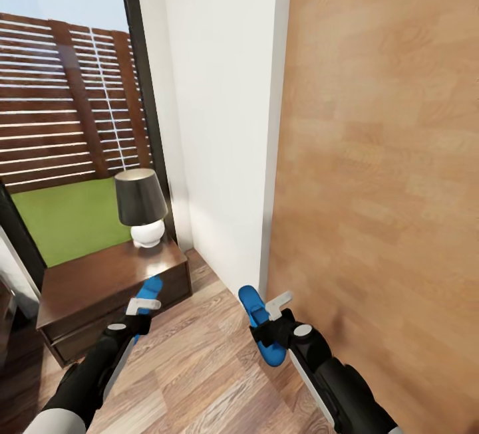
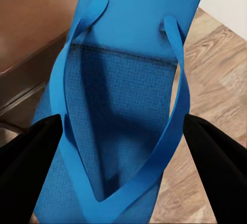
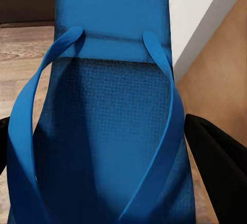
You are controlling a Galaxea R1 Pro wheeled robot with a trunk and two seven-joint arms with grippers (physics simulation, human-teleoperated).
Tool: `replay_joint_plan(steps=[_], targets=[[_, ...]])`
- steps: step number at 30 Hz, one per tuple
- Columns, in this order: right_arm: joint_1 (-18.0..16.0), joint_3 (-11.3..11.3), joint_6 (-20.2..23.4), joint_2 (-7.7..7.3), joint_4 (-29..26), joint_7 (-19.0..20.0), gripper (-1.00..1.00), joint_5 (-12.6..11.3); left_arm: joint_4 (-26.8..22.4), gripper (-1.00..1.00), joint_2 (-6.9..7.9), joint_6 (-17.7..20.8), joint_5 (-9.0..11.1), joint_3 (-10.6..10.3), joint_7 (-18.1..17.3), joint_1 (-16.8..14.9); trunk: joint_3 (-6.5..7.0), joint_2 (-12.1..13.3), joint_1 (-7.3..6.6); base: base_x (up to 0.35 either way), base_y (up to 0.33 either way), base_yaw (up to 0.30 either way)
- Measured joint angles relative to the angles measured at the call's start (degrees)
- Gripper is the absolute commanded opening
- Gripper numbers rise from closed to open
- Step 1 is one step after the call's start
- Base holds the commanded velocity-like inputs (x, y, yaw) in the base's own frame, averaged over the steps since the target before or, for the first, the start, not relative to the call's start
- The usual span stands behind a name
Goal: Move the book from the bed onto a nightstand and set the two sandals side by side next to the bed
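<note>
Two tools each gripped one blue sandal: the left tool point(image 1: 143, 311) was closed on the left sandal point(image 1: 150, 289), the right tool point(image 1: 271, 323) on the right sandal point(image 1: 256, 324), black fingers point(image 2: 31, 154) pressed against the sole edges. Both were held above the wood-plank floor point(image 1: 199, 381). Just beyond the left sandal stood a dark nightstand point(image 1: 100, 288) bearing a lamp point(image 1: 141, 207), beside a white wall point(image 1: 219, 121) and a brown door point(image 1: 386, 175)

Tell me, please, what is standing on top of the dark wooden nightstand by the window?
A lamp with a dark shade and round white base stands on the nightstand, near its back edge. The left tool, holding a blue sandal, covers part of the front edge, so anything there is hidden.
</note>
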Motion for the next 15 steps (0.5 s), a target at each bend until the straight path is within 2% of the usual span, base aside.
replay_joint_plan(steps=[5, 6, 9, 12, 15], targets=[[0.0, 0.0, -2.9, 1.07, 3.6, -0.1, -1.00, 0.0, 8.5, -1.00, -0.16, -5.1, 1.1, 0.1, 0.1, 0.0, 0.90, 2.0, -1.10, 0.000, 0.000, 0.000], [0.0, 0.0, -3.4, 1.24, 4.2, -0.2, -1.00, -0.1, 11.3, -1.00, -0.18, -7.2, 1.9, 0.1, 0.0, 0.0, 1.07, 2.4, -1.32, 0.000, 0.000, 0.000], [0.2, -0.1, -3.9, 1.39, 5.1, -0.2, -1.00, -0.1, 16.8, -1.00, -0.20, -11.1, 3.5, 0.1, 0.0, 0.0, 1.61, 3.6, -1.98, 0.000, 0.000, 0.000], [0.8, -0.2, -4.1, 1.36, 5.7, -0.3, -1.00, -0.1, 20.8, -1.00, -0.20, -13.8, 4.1, 0.1, 0.0, 0.0, 2.15, 4.8, -2.64, 0.000, 0.000, 0.000], [1.8, -0.2, -4.6, 1.30, 7.0, -0.3, -1.00, -0.2, 26.3, -1.00, -0.20, -18.2, 4.5, 0.1, 0.1, 0.0, 2.69, 6.0, -3.30, 0.000, 0.000, 0.000]])
